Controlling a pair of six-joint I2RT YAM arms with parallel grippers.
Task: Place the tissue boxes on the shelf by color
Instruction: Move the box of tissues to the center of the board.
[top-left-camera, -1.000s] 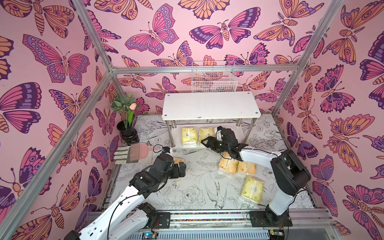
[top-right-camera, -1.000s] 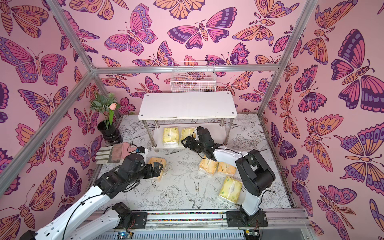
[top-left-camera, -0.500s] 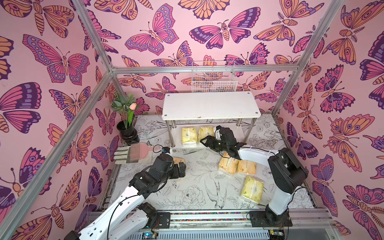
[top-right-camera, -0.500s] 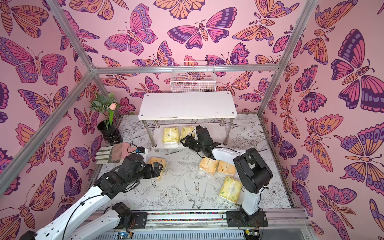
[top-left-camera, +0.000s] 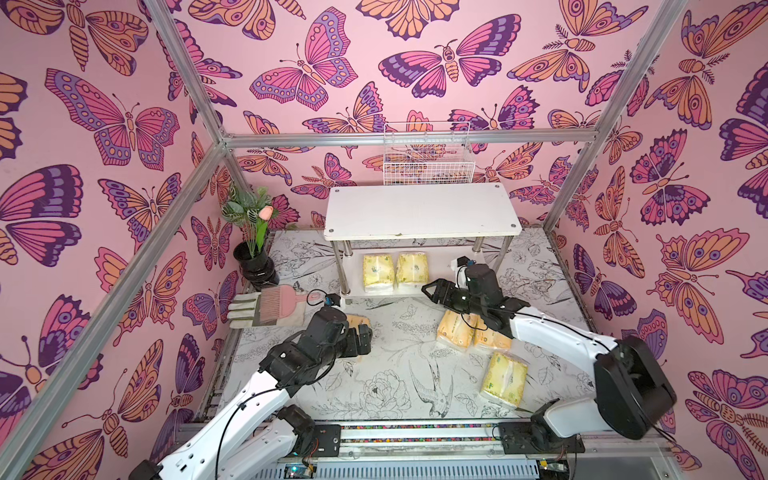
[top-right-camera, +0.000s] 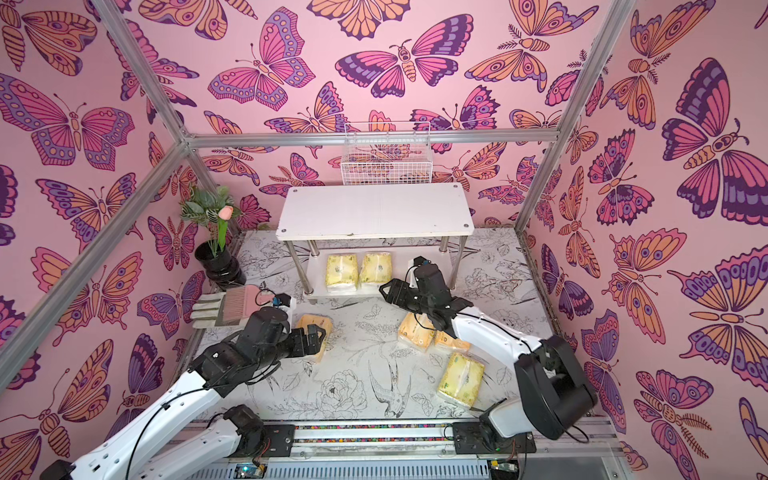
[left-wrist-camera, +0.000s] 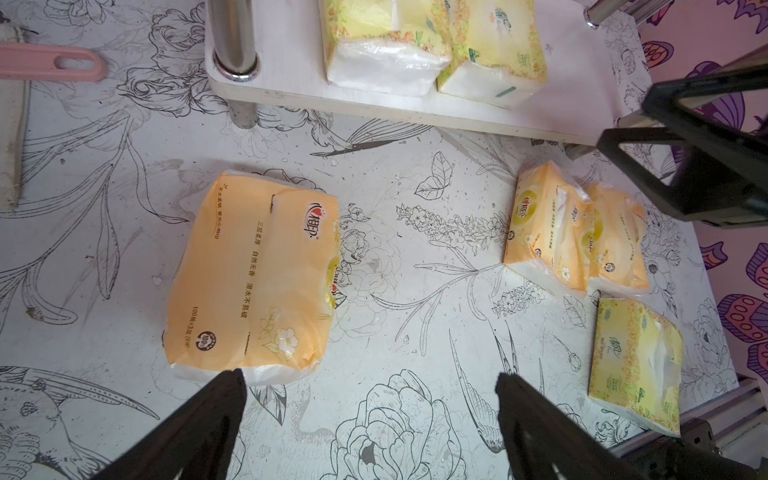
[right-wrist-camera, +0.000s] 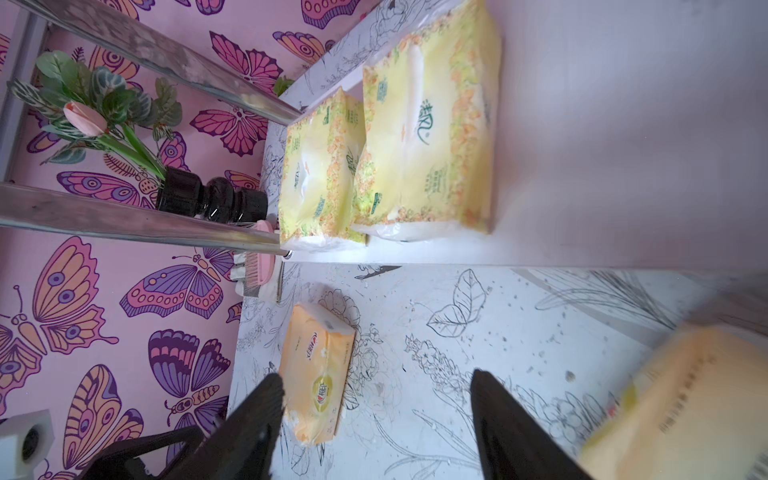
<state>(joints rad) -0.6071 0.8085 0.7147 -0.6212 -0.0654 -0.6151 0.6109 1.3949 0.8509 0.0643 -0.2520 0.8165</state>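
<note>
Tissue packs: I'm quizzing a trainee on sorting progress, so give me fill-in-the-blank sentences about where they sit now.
The lower board of the shelf holds ___ pale packs.
___ orange packs lie on the table.
The right gripper has its fingers ___.
Missing words: two; three; open.

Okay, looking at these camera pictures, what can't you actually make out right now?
Top view: the lone orange pack is mostly hidden behind the left gripper.
Top view: the right arm covers part of the second orange pack of the pair.
Right wrist view: the blurred orange pack is cut off by the picture edge.
Both top views: the shelf's top board hides part of the wall behind it.
</note>
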